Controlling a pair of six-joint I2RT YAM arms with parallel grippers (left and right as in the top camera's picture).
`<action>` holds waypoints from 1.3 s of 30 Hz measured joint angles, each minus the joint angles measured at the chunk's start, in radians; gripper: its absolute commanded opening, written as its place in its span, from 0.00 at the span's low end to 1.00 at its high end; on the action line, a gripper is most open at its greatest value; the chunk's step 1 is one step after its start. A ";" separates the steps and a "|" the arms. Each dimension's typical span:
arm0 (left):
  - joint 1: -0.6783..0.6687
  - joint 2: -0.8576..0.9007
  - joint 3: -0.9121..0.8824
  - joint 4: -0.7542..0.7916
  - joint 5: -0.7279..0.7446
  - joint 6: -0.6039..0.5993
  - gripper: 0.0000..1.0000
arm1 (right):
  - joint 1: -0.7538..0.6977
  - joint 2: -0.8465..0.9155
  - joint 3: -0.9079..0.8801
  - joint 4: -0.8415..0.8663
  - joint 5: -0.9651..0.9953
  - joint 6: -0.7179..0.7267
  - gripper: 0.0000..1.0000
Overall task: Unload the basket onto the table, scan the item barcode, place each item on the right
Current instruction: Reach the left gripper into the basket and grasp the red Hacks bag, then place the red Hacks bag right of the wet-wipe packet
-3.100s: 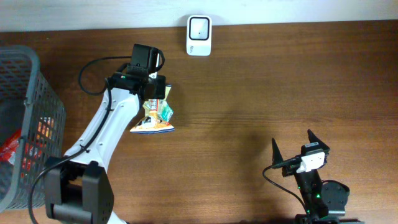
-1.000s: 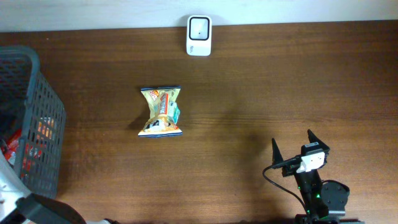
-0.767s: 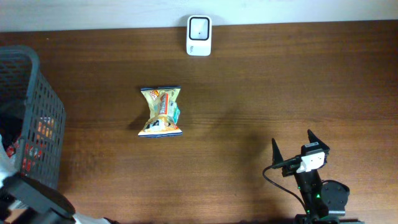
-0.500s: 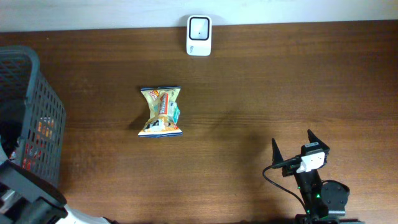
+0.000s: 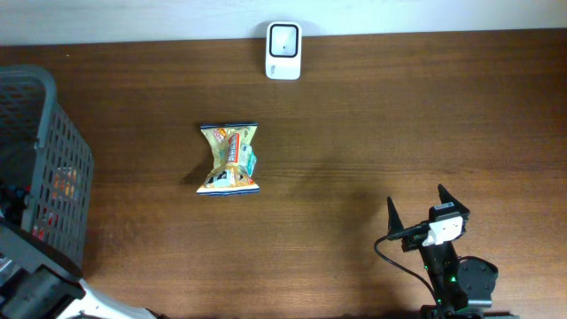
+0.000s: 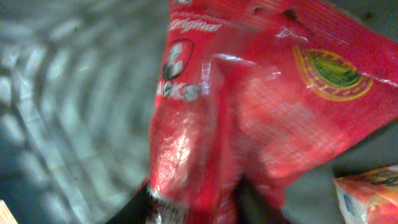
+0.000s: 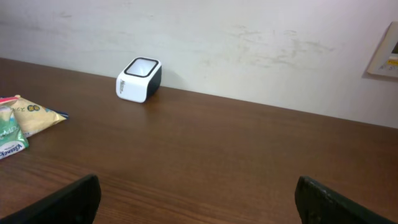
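Red packet, yellow snack bag, white scanner.

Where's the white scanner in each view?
Overhead: white scanner at top centre.
Left wrist: not in it; a red packet fills much of the frame.
Right wrist: white scanner in the upper left.
Shared landmark: yellow snack bag, centre-left in overhead, at the left edge in right wrist.

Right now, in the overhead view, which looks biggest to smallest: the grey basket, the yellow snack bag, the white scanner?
1. Grey basket, clearly the largest, though the frame edge cuts part of it off.
2. Yellow snack bag.
3. White scanner, the smallest.
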 measured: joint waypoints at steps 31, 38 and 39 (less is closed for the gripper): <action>-0.534 -0.415 0.628 -0.318 0.106 0.092 0.00 | 0.000 0.000 0.000 0.000 0.000 0.000 0.99; -0.862 -0.406 0.575 -0.356 0.106 0.099 0.00 | 0.000 0.000 0.000 0.000 0.000 0.000 0.99; -0.900 -0.394 0.551 -0.344 0.105 0.099 0.00 | 0.000 0.000 0.000 0.000 0.000 0.000 0.99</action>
